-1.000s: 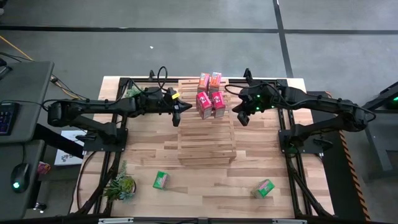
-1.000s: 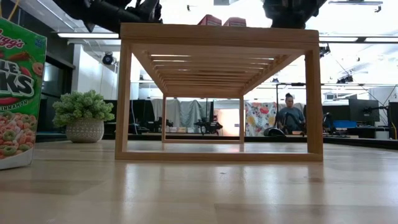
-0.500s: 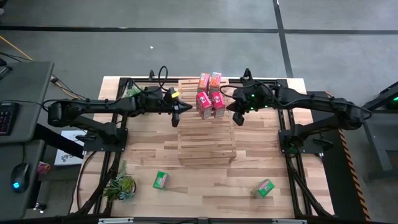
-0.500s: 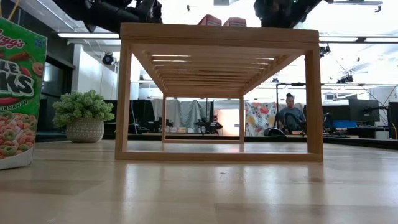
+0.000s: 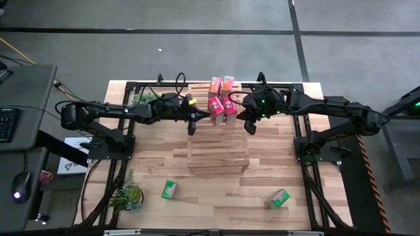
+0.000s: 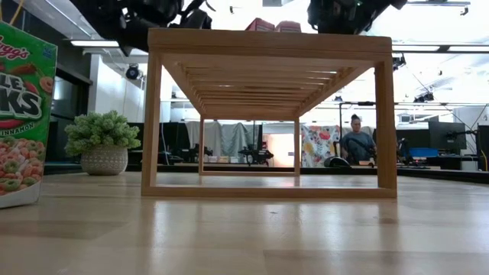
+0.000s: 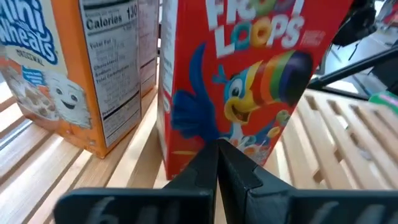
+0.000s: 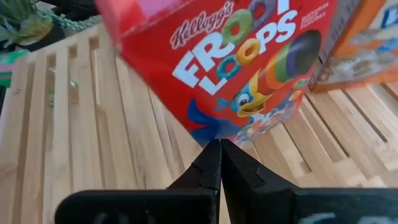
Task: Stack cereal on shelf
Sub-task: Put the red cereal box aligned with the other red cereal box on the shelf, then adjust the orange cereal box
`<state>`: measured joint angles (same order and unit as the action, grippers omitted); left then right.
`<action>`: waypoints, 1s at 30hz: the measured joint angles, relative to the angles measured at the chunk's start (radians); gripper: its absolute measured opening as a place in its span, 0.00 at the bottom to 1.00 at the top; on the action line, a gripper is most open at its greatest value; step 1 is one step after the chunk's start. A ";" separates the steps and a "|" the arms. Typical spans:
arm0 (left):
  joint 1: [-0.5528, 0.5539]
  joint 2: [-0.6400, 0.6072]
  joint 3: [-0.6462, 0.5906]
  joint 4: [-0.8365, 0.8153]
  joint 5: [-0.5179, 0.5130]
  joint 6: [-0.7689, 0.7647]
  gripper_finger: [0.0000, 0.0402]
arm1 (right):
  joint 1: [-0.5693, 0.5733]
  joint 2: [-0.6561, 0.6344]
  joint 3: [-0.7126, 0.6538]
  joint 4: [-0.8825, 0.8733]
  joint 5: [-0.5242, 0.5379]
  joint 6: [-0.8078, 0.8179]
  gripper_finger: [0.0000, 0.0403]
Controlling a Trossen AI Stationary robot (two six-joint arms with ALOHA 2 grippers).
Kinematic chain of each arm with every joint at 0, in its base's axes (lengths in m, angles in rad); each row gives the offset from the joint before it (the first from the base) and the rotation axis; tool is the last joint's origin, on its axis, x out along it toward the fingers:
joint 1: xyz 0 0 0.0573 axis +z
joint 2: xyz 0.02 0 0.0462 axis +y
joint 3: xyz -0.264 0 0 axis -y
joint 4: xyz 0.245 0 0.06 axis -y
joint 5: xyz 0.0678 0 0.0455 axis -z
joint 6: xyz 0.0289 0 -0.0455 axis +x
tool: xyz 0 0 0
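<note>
The light-wood slatted shelf (image 5: 218, 134) stands mid-table. Two orange cereal boxes (image 5: 222, 84) stand upright at its far end, and two red ones (image 5: 222, 109) stand side by side just nearer. Two green boxes (image 5: 170, 189) (image 5: 280, 198) stand on the tabletop near the front edge. My left gripper (image 5: 193, 123) is shut beside the left red box (image 7: 249, 74), with an orange box (image 7: 68, 74) behind it. My right gripper (image 5: 249, 123) is shut beside the right red box (image 8: 236, 68). My left gripper points its shut fingertips (image 7: 217, 149) level, from the table's left, at the lower front of the left red box (image 7: 217, 127); whether they touch it I cannot tell. My right gripper points its shut fingertips (image 8: 214, 149) from the table's right at the bottom edge of the right red box (image 8: 214, 134); touching or not, I cannot tell.
A small potted plant (image 5: 128, 195) sits at the near left of the table and another (image 5: 140, 96) at the far left. In the low view a green box (image 6: 23, 114) fills the left edge. The shelf's near slats (image 5: 218, 157) are bare. A person (image 6: 356, 141) sits far behind.
My left gripper has moved toward the table's right and my right gripper toward its left, both closing in on the red boxes over the shelf. Both have stayed shut. The left red box has shifted slightly to the right; the other boxes stand where they were.
</note>
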<state>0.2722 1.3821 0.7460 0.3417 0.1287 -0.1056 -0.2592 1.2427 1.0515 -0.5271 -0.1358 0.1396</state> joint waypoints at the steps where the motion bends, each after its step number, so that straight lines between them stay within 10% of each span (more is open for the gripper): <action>1: 0.000 0.005 0.000 0.000 0.000 0.005 0.00 | 0.005 0.000 0.000 0.010 0.000 -0.001 0.00; 30: 0.113 -0.121 -0.001 -0.103 -0.025 0.123 0.00 | 0.030 -0.085 0.000 -0.052 0.086 -0.010 0.00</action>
<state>0.3855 1.2616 0.7452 0.2384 0.1040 0.0178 -0.2288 1.1575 1.0515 -0.5792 -0.0494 0.1295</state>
